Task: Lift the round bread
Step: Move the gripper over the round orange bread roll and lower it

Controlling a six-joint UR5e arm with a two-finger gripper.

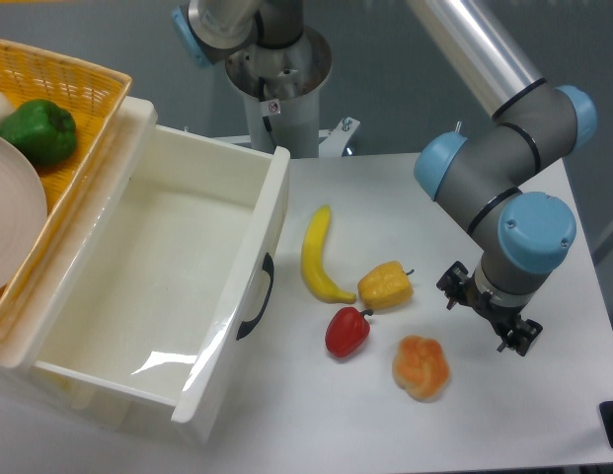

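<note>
one round bread [421, 367] lies nearest, in the lower right of the frame, just below and left of the gripper [490, 318], apart from it. the jaws are open. farther up-left lie the red pepper [346, 332], yellow pepper [385, 285] and banana [320, 257].
</note>
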